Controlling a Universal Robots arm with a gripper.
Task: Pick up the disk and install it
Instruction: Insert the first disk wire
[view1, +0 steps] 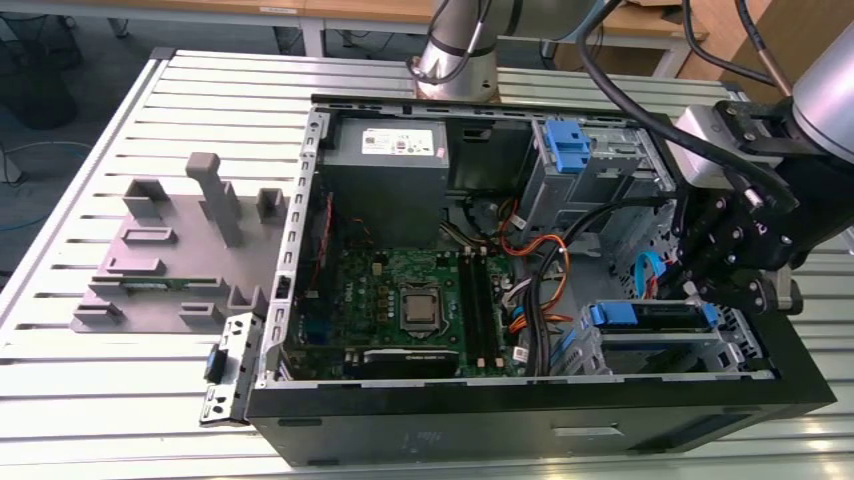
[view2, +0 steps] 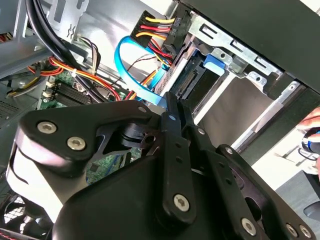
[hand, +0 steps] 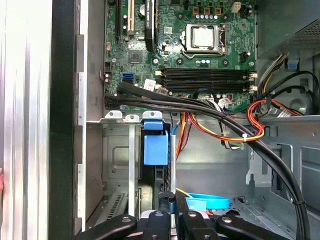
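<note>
Seated in the ribbed steel drive cage (view1: 727, 350) of the open black tower: blue-framed flat disk (view1: 647, 316); matte black gripper (view1: 731, 290) just beside, fingers nearly closed.

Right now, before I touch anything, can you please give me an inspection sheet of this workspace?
Surface: slatted metal table, carrying an open computer case.
Job's things: the disk in its blue caddy sits in the drive bay at the exterior view's right.
Clutter: grey fixture block beside the case; an empty blue bracket in the upper bay.
Grippers: the gripper is just above the disk; contact cannot be judged.
Cables: blue data cable and red, yellow and orange power wires run close to the bay.
Surroundings: desks beyond the table.
</note>
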